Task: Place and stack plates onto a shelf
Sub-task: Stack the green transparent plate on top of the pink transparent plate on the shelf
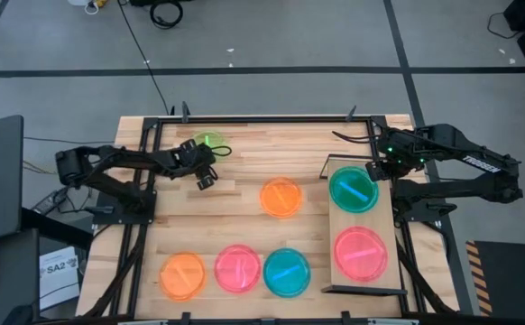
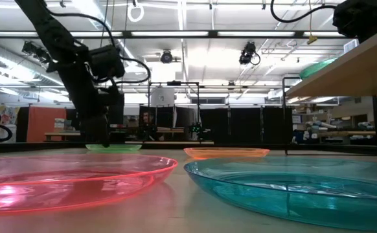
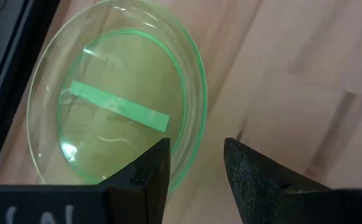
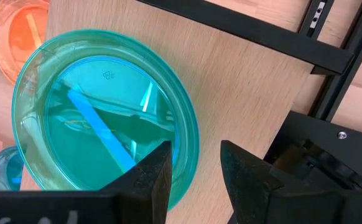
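A green plate (image 1: 212, 141) (image 3: 116, 102) lies flat on the table by the far edge. My left gripper (image 1: 204, 170) (image 3: 196, 165) is open and low over it, its fingers on either side of the plate's near rim. The shelf (image 1: 385, 222) stands at the table's right side. It bears a teal plate (image 1: 353, 189) (image 4: 100, 118) at its far end and a pink plate (image 1: 361, 253) at its near end. My right gripper (image 1: 380, 168) (image 4: 196, 165) hangs open above the teal plate's edge, clear of it. My left gripper comes slanting down from the table's left side, with the green plate's near rim (image 3: 190, 146) between its open fingers. Whether a finger (image 3: 151, 174) touches the rim, I cannot tell. The plate lies flat on the table.
An orange plate (image 1: 281, 197) lies mid-table. Along the near edge lie an orange plate (image 1: 182, 275), a pink plate (image 1: 237, 268) and a teal plate (image 1: 286, 271). A black frame (image 3: 7, 81) borders the table just beyond the green plate.
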Tool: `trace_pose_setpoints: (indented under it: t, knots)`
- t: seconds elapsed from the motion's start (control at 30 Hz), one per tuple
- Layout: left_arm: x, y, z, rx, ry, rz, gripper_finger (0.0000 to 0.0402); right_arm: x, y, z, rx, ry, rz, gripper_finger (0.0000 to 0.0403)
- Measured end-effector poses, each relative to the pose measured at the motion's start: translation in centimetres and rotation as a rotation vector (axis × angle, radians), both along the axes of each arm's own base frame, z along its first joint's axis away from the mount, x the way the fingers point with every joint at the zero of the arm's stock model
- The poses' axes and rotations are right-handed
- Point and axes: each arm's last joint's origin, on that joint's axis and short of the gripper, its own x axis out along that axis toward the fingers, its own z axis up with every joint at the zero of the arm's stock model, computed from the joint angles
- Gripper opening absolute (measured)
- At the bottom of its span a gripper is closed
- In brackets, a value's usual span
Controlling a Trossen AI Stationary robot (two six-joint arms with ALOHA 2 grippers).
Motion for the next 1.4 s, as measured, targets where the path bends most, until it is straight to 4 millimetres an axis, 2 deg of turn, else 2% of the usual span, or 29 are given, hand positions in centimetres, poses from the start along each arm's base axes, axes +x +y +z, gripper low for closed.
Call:
trace_pose_setpoints:
  t: [0.37, 0.73, 1.4]
  knots:
    - [0.8, 1.5, -1.4, 0.02, -0.042, 0.044, 0.0158, 0.0, 0.0, 0.0, 0.0, 0.0, 0.0, 0.0142]
    - [0.8, 1.7, -1.8, 0.006, -0.041, 0.046, 0.0155, 0.0, 0.0, 0.0, -0.001, -0.002, 0.0, 0.0142]
    - [1.0, 1.8, -1.8, 0.008, -0.063, 0.04, 0.0078, 0.0, 0.0, 0.0, -0.001, -0.003, 0.0, 0.0142]
